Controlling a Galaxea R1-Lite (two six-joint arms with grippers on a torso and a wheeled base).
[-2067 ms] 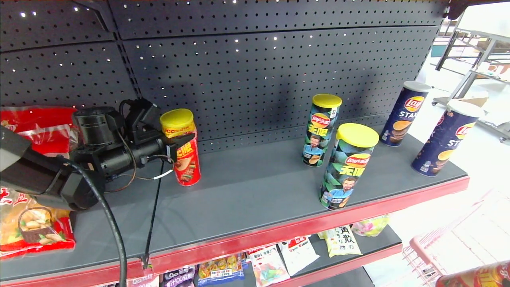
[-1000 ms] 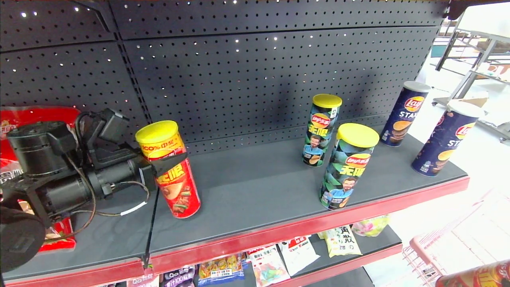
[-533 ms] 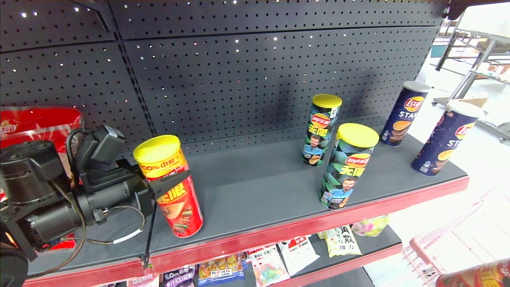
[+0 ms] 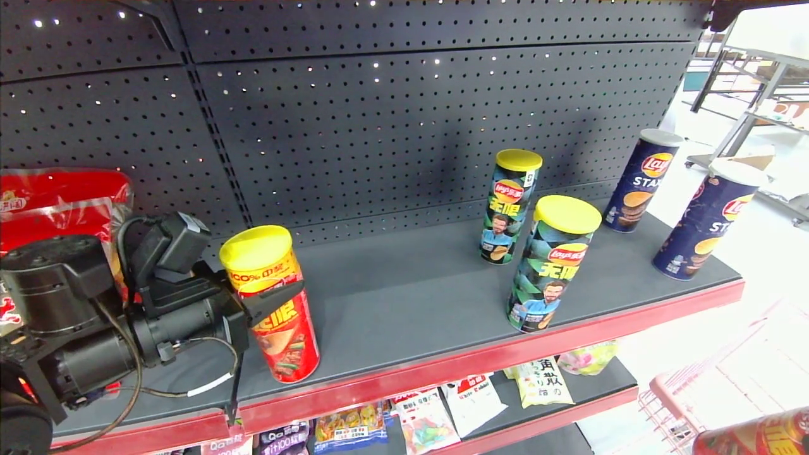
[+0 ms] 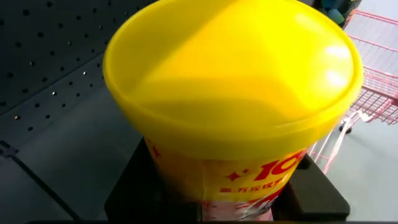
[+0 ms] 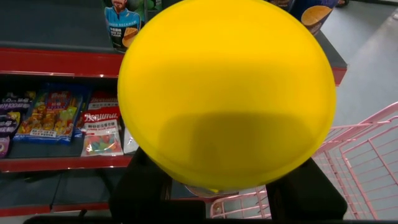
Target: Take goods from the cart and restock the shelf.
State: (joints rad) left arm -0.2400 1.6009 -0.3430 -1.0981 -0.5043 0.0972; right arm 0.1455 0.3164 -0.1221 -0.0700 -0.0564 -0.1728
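Pinching a red can [image 4: 278, 316] just under its yellow lid, the left jaws sat over the shelf [image 4: 411, 297] near its red front lip. The can was close to upright, with its base seemingly on the deck. Well to the right of those jaws stood a green can [image 4: 553, 265] with another [image 4: 510, 205] behind it, and farther right two blue cans [image 4: 638, 180]. The right jaws, near the pink cart [image 4: 689, 385], clamped either side of a second red can [image 4: 761, 436] — its yellow lid hid their tips.
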